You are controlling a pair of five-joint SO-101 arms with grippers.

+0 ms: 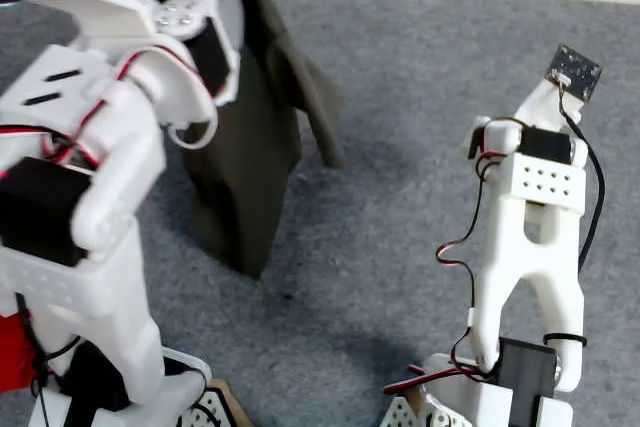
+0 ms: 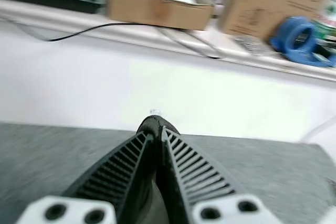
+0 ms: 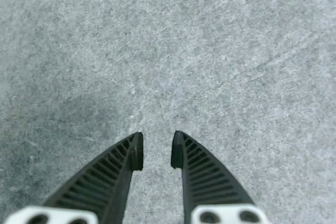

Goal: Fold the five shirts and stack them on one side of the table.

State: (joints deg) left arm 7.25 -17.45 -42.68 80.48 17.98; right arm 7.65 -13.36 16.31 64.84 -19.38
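Note:
A dark olive shirt (image 1: 250, 167) hangs in the air over the left half of the grey table, its lower edge trailing just above the surface and a sleeve flaring out to the right. My left gripper (image 2: 156, 136) is raised high and shut on the shirt's top, with a fold of dark cloth (image 2: 154, 124) poking out past the fingertips. My right gripper (image 3: 156, 150) is open and points down at bare grey table with nothing between its fingers. The right arm (image 1: 530, 177) stands at the right of the table, apart from the shirt.
The grey felt-like table surface (image 1: 420, 147) stretches between the arms and to the far right. Beyond the far edge is a white wall (image 2: 157, 77), with cardboard boxes (image 2: 157, 6) and a blue object (image 2: 299, 38) on a ledge above.

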